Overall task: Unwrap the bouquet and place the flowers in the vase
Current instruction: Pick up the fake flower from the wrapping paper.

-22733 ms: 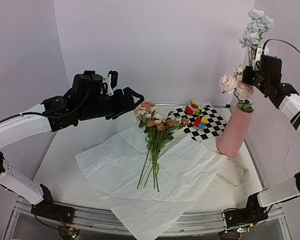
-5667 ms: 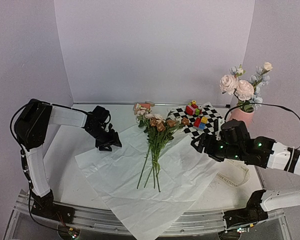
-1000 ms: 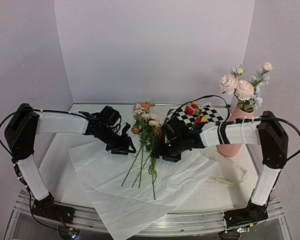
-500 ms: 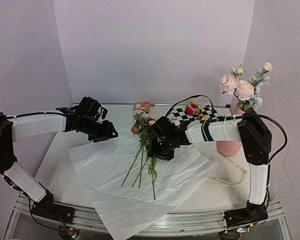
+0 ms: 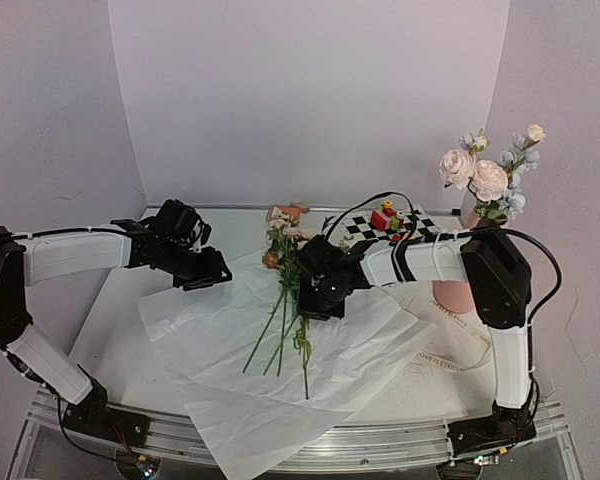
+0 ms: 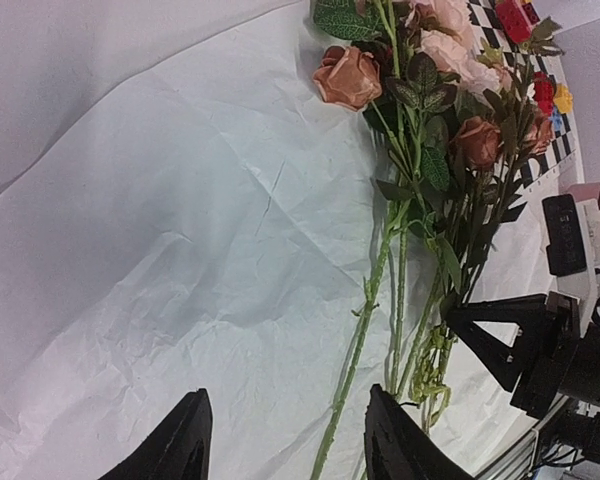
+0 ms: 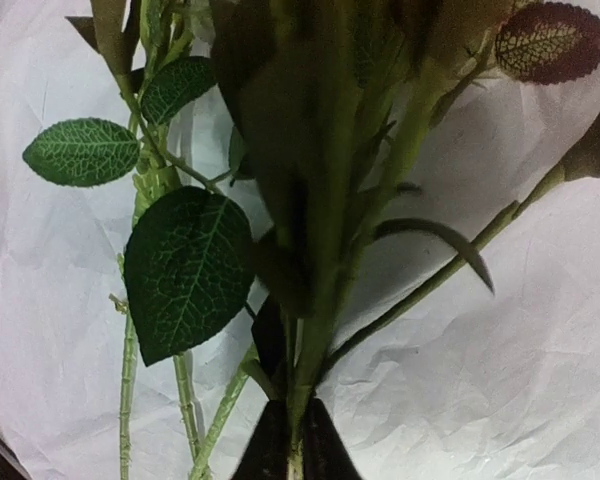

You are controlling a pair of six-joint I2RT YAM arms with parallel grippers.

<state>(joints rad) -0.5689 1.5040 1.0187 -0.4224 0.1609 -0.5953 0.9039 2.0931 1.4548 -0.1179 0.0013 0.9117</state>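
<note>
So the flowers (image 6: 430, 165) are lying loose in the middle of the bench (image 5: 115, 320), on the big creased white paper sheet (image 5: 350, 340), which is spread out flat under them instead of wrapped around. Blooms point toward the back edge, and the long green stems fan out toward the near edge. The right claw (image 7: 287, 447) is down low on the bunch, just below the leaves, and its wrist view shows the two fingertips pinched tight together around one green stem, with more stems and leaves crowding right above it. The left claw (image 6: 285, 445) hovers over the paper off to the left of the stems. Its jaws are spread about halfway with nothing between them, and I can't tell whether the tips actually touch the sheet. The pink vase (image 5: 448, 296) stands by the right edge toward the back corner, partly hidden behind the right arm. It already has a few pink and pale blue blossoms (image 5: 485, 175) sticking out the top. Behind the bunch, near the back edge, there's a checkered mat (image 5: 420, 228) with some little coloured toy blocks (image 5: 385, 215) on it.
</note>
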